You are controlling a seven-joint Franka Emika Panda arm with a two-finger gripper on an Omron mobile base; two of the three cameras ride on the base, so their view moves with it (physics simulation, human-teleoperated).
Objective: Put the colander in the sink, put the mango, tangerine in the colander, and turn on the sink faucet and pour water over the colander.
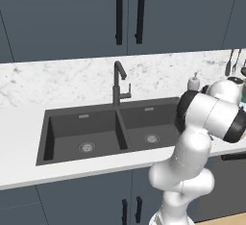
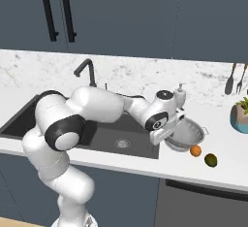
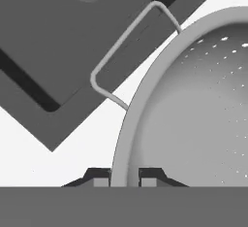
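The claw [image 3: 125, 178] pinches the rim of the colander [image 3: 193, 109], one fingertip on each side of it, low in the hand view. At centre right of the right base view the colander sits on the white surface [image 2: 227, 165] beside the sink [image 2: 104, 141], with the tangerine [image 2: 195, 151] and mango [image 2: 210, 160] just lower right.
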